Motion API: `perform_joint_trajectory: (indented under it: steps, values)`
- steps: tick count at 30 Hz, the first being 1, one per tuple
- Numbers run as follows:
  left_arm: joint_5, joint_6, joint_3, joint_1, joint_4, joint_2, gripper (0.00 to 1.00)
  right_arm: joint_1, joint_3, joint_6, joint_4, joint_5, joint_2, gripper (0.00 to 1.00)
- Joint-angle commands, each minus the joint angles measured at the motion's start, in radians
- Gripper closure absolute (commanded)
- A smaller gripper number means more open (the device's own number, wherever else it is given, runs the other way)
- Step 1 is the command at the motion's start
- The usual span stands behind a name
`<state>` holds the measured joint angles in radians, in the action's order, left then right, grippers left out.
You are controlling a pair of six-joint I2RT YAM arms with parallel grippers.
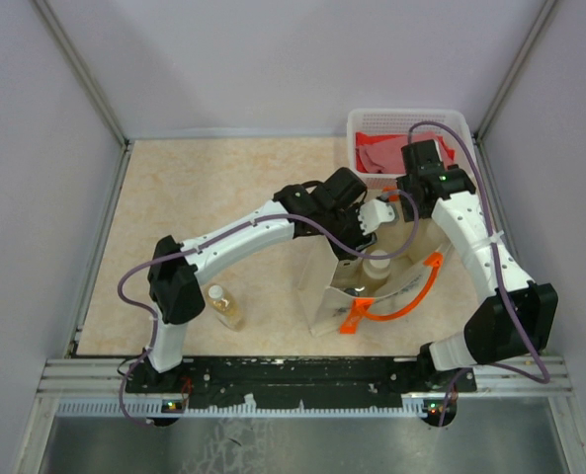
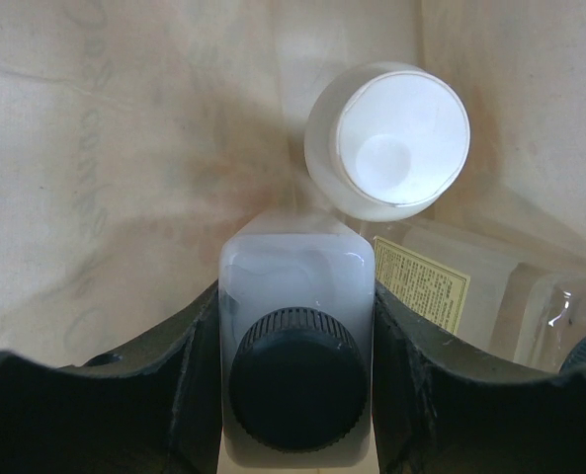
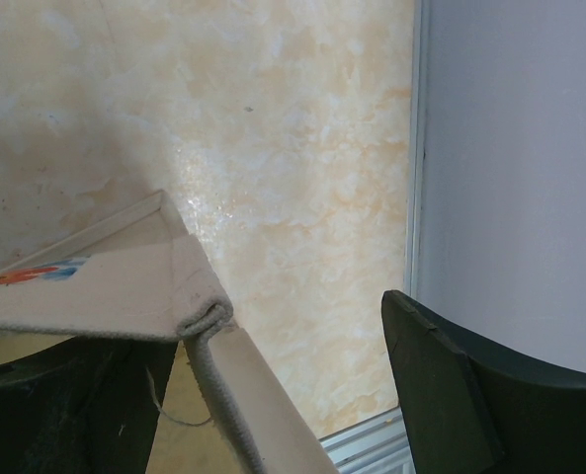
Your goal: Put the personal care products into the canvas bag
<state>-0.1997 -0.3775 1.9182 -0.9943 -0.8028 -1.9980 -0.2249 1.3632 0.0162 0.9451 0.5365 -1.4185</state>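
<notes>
My left gripper [image 1: 364, 237] reaches down into the open mouth of the canvas bag [image 1: 324, 296], a beige tote with orange handles [image 1: 411, 294]. In the left wrist view it [image 2: 294, 308] is shut on the white bottle with a dark cap [image 2: 294, 262], held upright inside the bag. The cream bottle [image 2: 391, 138] and the clear bottle with a label [image 2: 475, 296] are in the bag beside it. The amber-liquid bottle [image 1: 225, 306] lies on the table left of the bag. My right gripper [image 1: 397, 201] is open, with the bag's rim corner [image 3: 200, 322] between its fingers.
A white lattice basket [image 1: 451, 122] with red cloth [image 1: 376, 153] stands at the back right, just behind the right gripper. The grey side walls close in the beige table [image 1: 204, 188]. The metal rail [image 1: 293, 373] runs along the near edge.
</notes>
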Motion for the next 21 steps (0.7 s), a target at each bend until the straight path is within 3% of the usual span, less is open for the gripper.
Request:
perform_joint_trajectory:
  steps: [1,14,19,21]
  values:
    - [0.042,-0.021,-0.019,0.011,0.111,0.006,1.0,0.016,0.014,0.02,-0.028,0.024,0.013,0.19]
    - [-0.263,-0.066,-0.046,0.011,0.037,-0.01,0.98,0.027,0.031,0.036,-0.028,0.015,0.0,0.19]
    - [-0.244,-0.073,-0.038,0.011,0.033,-0.029,0.7,0.03,0.03,0.04,-0.029,0.007,-0.006,0.19]
    - [-0.223,-0.073,-0.027,0.011,0.033,-0.029,0.51,0.031,0.031,0.041,-0.029,0.007,-0.008,0.19]
